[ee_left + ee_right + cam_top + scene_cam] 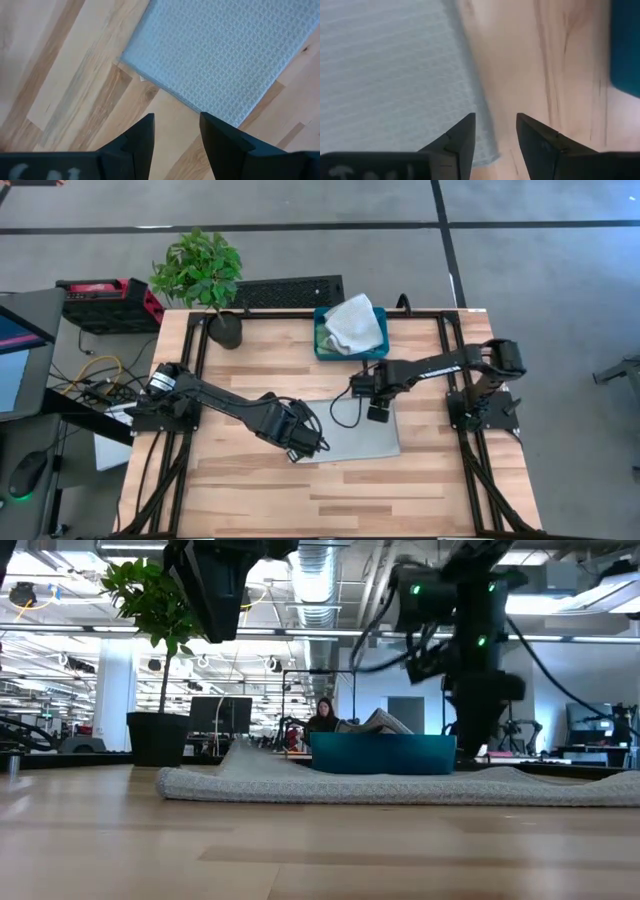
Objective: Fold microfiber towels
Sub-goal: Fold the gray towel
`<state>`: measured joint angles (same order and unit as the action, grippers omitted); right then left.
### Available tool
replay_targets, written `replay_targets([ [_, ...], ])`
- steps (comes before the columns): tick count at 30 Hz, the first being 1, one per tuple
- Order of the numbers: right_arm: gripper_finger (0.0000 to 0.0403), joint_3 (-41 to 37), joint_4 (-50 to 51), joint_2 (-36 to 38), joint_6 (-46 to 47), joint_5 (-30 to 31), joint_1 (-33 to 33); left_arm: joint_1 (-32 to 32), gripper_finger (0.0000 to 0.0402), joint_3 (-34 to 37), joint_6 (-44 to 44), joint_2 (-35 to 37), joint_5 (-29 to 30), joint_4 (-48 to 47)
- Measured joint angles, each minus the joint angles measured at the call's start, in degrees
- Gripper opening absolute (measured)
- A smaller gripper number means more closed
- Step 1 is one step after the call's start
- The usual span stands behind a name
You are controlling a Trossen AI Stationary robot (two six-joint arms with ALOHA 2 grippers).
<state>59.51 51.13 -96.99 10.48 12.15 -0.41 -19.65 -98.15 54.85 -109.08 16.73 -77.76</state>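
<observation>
1. A pale grey towel [355, 435] is laid flat on the wooden bench [420, 490], just past the centre toward 5 o'clock in the high view.
2. The left gripper [305, 445] is held over the towel's corner at 8 o'clock. Its fingers [142, 142] are seen spread in the left wrist view, with bare bench between them and nothing pinched.
3. In that wrist view a small white tag [143, 78] is seen at the towel's edge, near the corner.
4. The right gripper [378, 413] is held over the towel's edge at 1 o'clock. Its fingers [462, 140] are spread, with nothing between them; the towel's edge is seen running just beside one of them.
5. A teal bin [325, 345] is set at 12 o'clock on the bench, well apart from the flat towel. More towels [355, 323], pale in colour, are heaped in it and rise above its rim.
6. In the low view the flat towel [400, 785] is seen slightly rumpled, with the bin [380, 753] behind it.
7. A potted plant [205, 280] is stood at the bench's 11 o'clock corner.
8. A person [322, 718] is seen seated far off in the room behind.
</observation>
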Motion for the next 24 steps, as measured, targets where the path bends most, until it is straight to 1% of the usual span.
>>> replay_targets([
  [3, 0.0164, 0.0, 2.5, 4.3, -0.7, -1.4, 2.9, 0.0, 0.0151, 0.0, 0.0, 0.0, -0.1, 0.0],
  [6, 0.0164, -0.4, 3.1, 9.6, -3.8, -8.4, 7.5, 0.0, 0.0151, 0.0, 0.0, 0.0, -0.6, -0.4],
  [8, 0.0164, -1.8, 1.5, 12.6, -6.4, -13.3, 11.4, 0.0, 0.0151, 0.0, 0.0, 0.0, -1.2, -0.7],
  [10, 0.0164, -4.0, -0.5, 14.8, -8.6, -16.4, 15.5, 0.0, 0.0151, 0.0, 0.0, 0.0, -1.4, -1.1],
  [12, 0.0164, -6.2, -3.7, 16.0, -8.9, -18.1, 19.3, 0.0, 0.0151, 0.0, 0.0, 0.0, -1.4, -0.9],
  [15, 0.0164, -8.9, -8.1, 15.9, -6.3, -18.3, 24.0, 0.0, 0.0151, 0.0, -0.2, 0.0, -1.4, -0.9],
  [18, 0.0164, -10.6, -12.8, 13.9, -2.3, -18.3, 26.7, 0.0, 0.0151, 0.0, -0.9, 0.0, -1.4, -0.9],
  [20, 0.0164, -11.2, -14.1, 11.5, -0.6, -17.4, 27.7, 0.0, 0.0151, 0.0, -1.0, 0.0, -1.4, -1.0],
  [22, 0.0164, -11.2, -14.1, 9.3, 1.6, -14.7, 27.9, 0.0, 0.0151, 0.0, -1.0, 0.0, -1.4, -1.0],
  [24, 0.0164, -11.2, -14.1, 7.2, 3.3, -13.3, 27.7, 0.0, 0.0151, 0.0, -1.2, 0.0, -1.4, -1.0],
])
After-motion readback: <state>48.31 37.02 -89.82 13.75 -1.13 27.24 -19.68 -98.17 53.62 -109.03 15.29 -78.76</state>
